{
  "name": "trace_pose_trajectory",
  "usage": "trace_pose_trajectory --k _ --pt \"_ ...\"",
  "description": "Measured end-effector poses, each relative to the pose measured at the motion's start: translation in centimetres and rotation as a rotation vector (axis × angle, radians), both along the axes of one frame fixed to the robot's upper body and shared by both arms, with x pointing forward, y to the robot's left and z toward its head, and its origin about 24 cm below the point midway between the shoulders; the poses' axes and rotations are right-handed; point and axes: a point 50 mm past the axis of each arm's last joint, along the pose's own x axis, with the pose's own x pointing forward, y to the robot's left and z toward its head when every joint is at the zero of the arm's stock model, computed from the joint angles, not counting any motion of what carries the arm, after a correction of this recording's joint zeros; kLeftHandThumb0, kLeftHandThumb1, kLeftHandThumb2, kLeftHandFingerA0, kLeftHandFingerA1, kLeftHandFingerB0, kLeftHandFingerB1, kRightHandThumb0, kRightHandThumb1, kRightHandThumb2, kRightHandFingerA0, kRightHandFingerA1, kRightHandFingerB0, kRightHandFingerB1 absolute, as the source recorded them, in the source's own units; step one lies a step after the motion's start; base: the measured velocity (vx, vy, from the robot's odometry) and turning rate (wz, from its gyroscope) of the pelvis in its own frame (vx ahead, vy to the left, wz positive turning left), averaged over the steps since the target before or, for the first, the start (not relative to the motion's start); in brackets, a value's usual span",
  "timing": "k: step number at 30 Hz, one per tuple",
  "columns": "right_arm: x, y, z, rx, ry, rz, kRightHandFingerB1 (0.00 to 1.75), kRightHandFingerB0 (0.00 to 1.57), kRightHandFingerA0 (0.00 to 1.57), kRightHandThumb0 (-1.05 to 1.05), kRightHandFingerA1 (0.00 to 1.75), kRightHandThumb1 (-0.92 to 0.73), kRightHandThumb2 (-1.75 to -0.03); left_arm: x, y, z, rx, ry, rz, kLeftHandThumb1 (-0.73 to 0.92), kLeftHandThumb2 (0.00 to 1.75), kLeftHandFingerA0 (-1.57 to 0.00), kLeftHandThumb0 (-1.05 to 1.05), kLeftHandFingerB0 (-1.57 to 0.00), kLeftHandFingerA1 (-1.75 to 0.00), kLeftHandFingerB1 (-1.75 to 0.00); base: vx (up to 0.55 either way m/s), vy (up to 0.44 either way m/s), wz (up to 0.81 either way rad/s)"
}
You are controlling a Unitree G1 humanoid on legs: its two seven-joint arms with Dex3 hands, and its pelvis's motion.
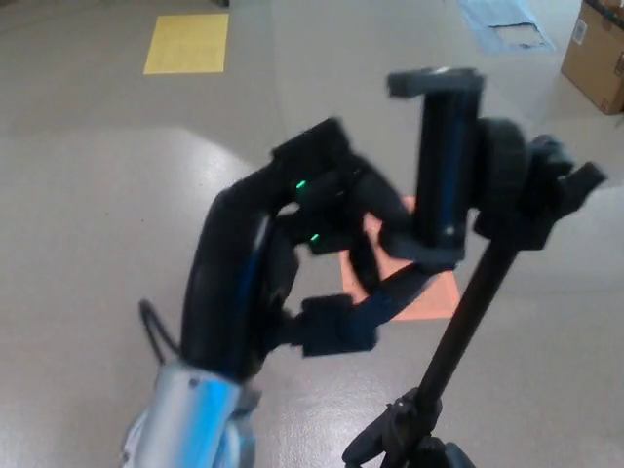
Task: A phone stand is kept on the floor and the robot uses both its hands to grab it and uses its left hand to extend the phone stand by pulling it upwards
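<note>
One upright phone stand [458, 322], clamp topmost; left hand [327, 249] beside it, fingers [390, 297] apart.

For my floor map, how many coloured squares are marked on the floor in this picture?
3: a yellow square far left, an orange square mostly hidden behind the left hand and phone stand, a blue one top right. Others may be hidden.

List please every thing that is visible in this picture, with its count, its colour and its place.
phone stand: one, black, centre right, pole rising from its base at the bottom edge to a clamp on top
floor marker: one, yellow, top left
floor marker: one, orange, centre, partly behind the robot hand
blue sheet: one, light blue, top right
cardboard box: one, brown, top right corner
floor: grey
left robot hand: one, black, centre, fingers spread beside the clamp; right one not visible
</note>
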Motion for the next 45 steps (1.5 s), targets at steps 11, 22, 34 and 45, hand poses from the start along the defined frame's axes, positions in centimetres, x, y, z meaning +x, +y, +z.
trace_pose_trajectory --k 11,22,34,45 --pt "0.0 -0.9 0.3 0.005 -0.006 -0.039 1.75 0.75 1.06 -0.17 1.75 -0.90 -0.69 -2.2 5.3 -12.2 0.118 0.481 0.161 0.51 0.68 -1.00 -0.14 -0.77 -1.75 -1.75 0.00 0.000 0.00" --pt "-0.1 -1.5 0.5 0.010 -0.005 -0.062 1.75 0.76 1.08 -0.18 1.75 -0.91 -0.70 -4.8 7.2 -15.8 0.094 0.590 0.185 0.50 0.68 -0.99 -0.11 -0.79 -1.75 -1.75 0.00 0.000 0.00" --pt "-0.2 -2.2 1.6 -0.025 -0.033 -0.030 0.00 0.00 0.00 -1.05 0.01 -0.73 -1.11 -6.2 8.4 -16.6 0.107 0.562 0.178 0.55 0.98 -0.02 -0.89 -0.20 -0.31 -0.45 0.00 0.000 0.00" --pt "-1.3 -3.6 3.1 -0.088 -0.071 0.047 0.00 0.00 0.00 -1.05 0.00 -0.83 -0.66 -7.2 11.9 -15.6 0.241 0.478 0.181 0.50 0.97 0.00 -0.90 -0.10 0.00 -0.21 0.00 0.000 0.00"
